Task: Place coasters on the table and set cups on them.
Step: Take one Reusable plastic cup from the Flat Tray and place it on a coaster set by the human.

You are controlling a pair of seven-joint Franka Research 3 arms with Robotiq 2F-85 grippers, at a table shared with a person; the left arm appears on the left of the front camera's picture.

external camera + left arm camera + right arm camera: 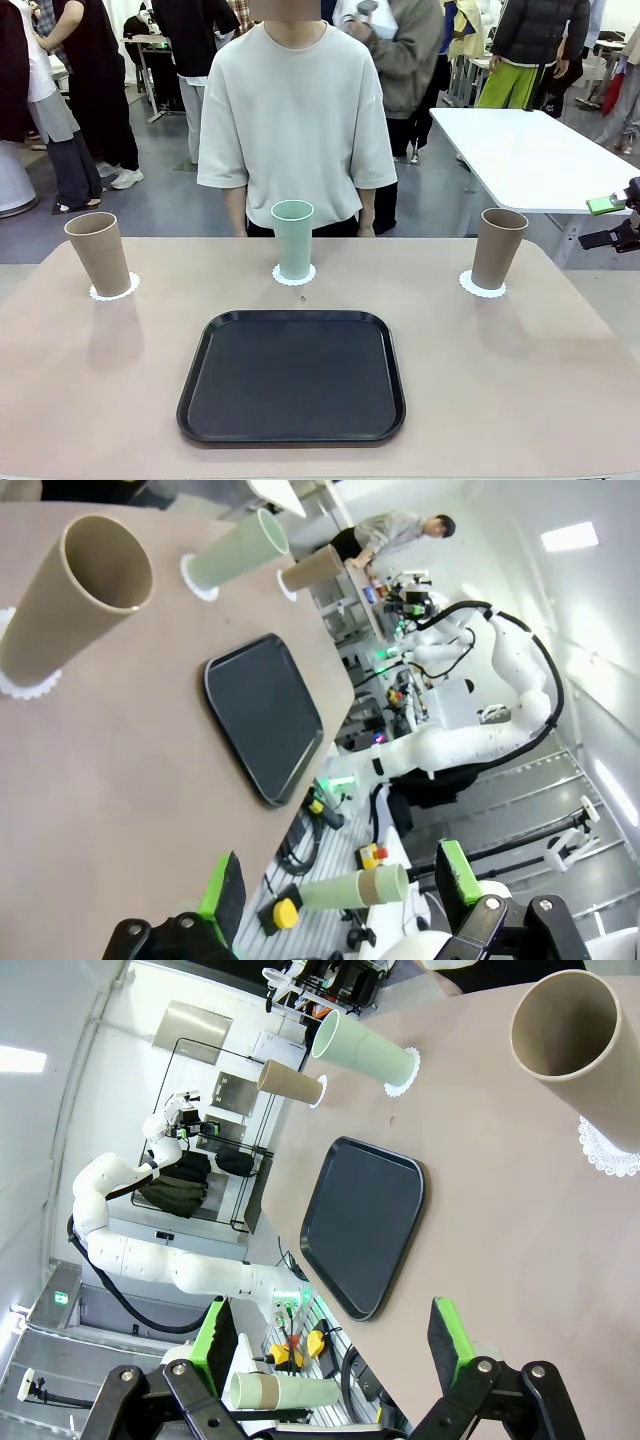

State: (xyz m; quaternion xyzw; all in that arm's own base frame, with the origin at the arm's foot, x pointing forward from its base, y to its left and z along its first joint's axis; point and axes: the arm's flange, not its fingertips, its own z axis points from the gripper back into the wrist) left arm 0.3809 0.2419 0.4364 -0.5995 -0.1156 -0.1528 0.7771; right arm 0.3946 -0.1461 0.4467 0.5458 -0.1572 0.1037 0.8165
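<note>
The empty black tray [291,376] is lying nearest, all three cups [293,239] are standing on coasters [294,275] across the table [520,380], and both grippers [340,900] [335,1345] are hanging released, so pulling back gently is the safest finish.

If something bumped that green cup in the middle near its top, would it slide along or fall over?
Probably fall over. The green cup is tall and tapers to a narrow base, so a high push would likely tip it. It looks empty and light, so little holds it down. The paper coaster beneath might slip on the table too.
</note>
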